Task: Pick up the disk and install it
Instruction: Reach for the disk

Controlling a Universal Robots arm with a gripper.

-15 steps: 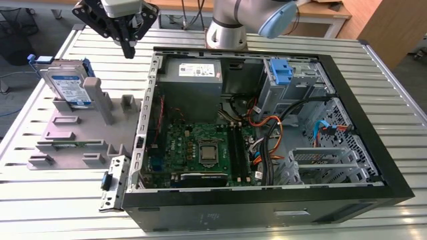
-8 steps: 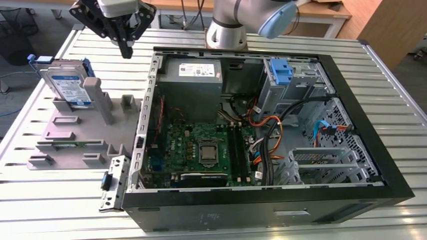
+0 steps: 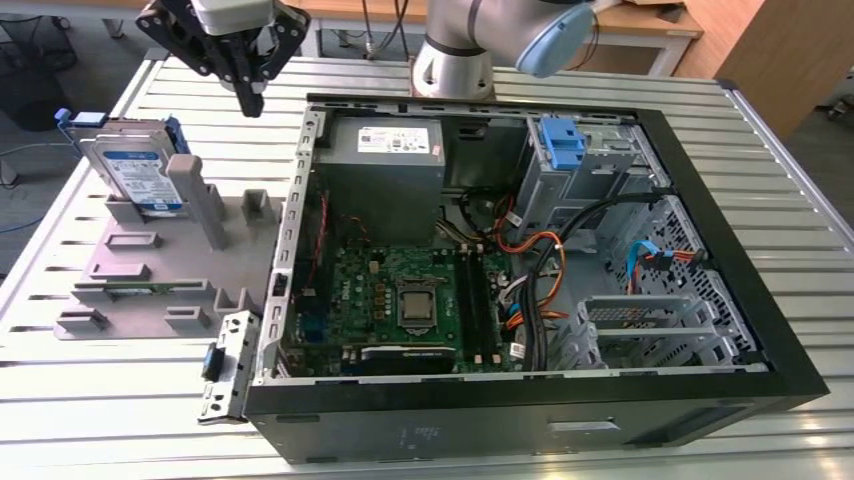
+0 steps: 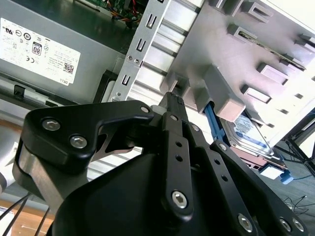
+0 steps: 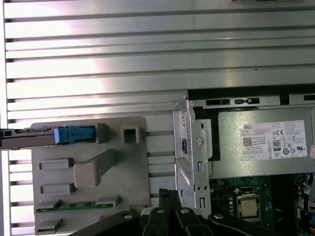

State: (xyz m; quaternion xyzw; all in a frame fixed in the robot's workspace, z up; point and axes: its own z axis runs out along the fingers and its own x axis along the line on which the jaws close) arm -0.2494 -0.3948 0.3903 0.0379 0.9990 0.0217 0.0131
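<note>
Gripper hangs over the slatted metal table, its fingers pressed together and holding nothing. It is just beside a corner of the open computer case. The disk stands upright in a slot at a corner of the grey holder, apart from the gripper.

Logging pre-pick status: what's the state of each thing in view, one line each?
disk: upright on edge in the holder, ungripped.
gripper: shut, empty, apart from the disk.
holder: flat on the table.
computer case: on its side, panel off, inside exposed.
power supply: mounted in the computer case.
</note>
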